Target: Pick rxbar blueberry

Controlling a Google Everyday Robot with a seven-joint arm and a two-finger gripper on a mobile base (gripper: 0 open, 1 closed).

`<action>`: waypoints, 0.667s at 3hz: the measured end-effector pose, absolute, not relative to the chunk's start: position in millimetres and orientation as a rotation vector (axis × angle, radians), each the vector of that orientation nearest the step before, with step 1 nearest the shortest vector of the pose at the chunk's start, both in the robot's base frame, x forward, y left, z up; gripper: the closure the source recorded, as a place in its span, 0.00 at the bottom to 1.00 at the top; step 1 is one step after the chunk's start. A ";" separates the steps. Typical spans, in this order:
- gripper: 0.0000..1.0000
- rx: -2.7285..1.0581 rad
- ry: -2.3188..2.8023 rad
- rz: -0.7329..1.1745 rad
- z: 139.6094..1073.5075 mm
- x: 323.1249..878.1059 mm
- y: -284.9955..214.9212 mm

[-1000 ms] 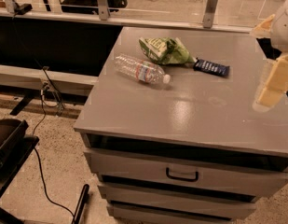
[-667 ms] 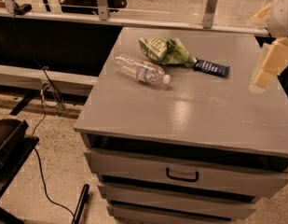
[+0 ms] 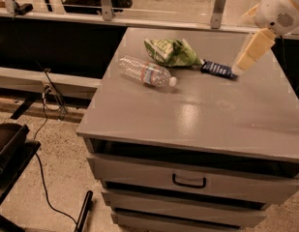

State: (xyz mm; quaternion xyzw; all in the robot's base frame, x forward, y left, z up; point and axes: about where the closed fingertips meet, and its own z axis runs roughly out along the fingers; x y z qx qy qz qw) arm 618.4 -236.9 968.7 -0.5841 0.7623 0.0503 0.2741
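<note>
Camera view, hand (image 3: 240,66) just beside rxbar blueberry (image 3: 217,69) on cabinet top (image 3: 202,117); hand's state, open

The bar (image 3: 218,69) is navy with pale lettering, bag (image 3: 171,52) green-and-white, bench (image 3: 197,115) grey; cream gripper (image 3: 242,63) hangs just beside the bar.

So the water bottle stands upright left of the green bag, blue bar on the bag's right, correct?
No: the camera view shows the water bottle lying on its side. It is left of the green bag, the rxbar blueberry on the bag's right, with the gripper by the bar's right end.
</note>
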 end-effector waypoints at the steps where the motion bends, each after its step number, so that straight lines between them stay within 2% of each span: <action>1: 0.00 -1.465 2.041 0.194 947.4 657.6 -225.9; 2: 0.00 -1.406 2.050 0.229 919.9 687.2 -222.2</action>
